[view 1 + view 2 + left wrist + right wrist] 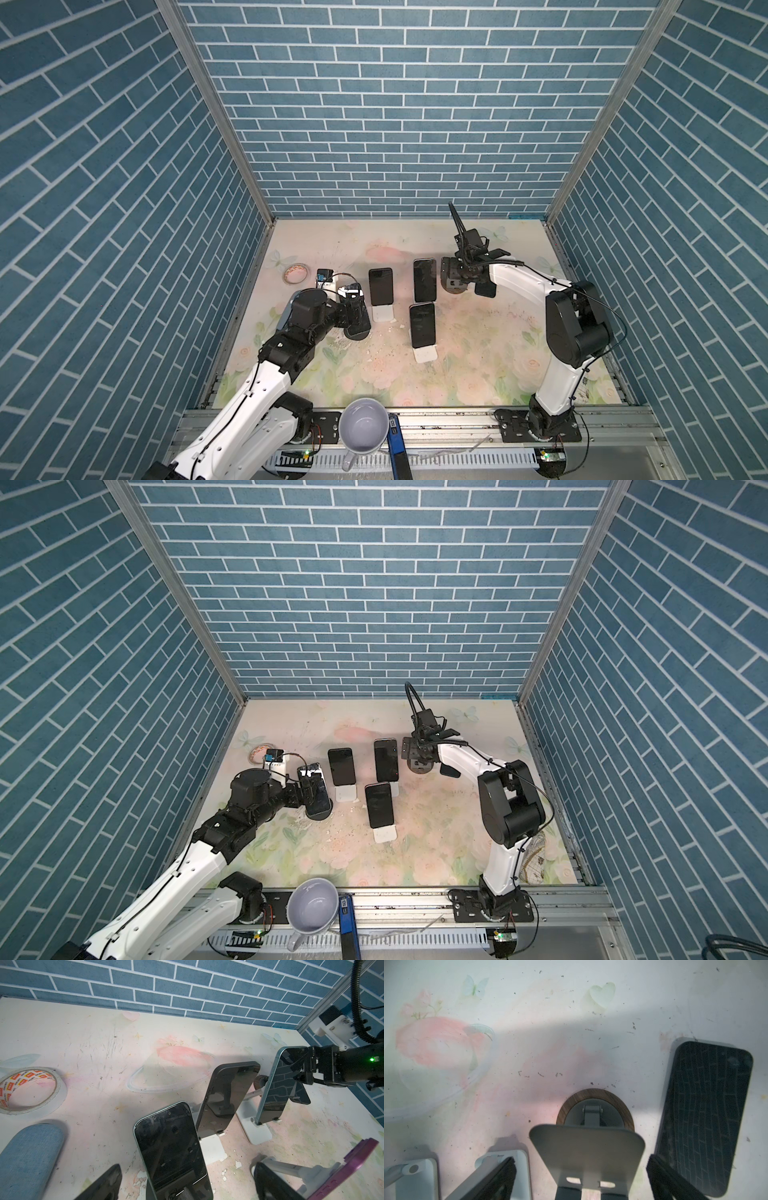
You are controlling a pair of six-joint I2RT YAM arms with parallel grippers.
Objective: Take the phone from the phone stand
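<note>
Even overhead light, soft shadows — right wrist view hazy, edges warped w/ fisheye.

Setting: robot test cell in a lab. Blue brick-print panel walls (374,104) on bare aluminium extrusion posts (217,112) enclose a scuffed floral-print tabletop (478,353). White-and-black left arm (257,382) and right arm (555,382) are bolted to a slotted aluminium base rail (449,419).

Blue brick-pattern walls (374,104); scuffed floral tabletop (478,365); aluminium corner posts (217,108)
</note>
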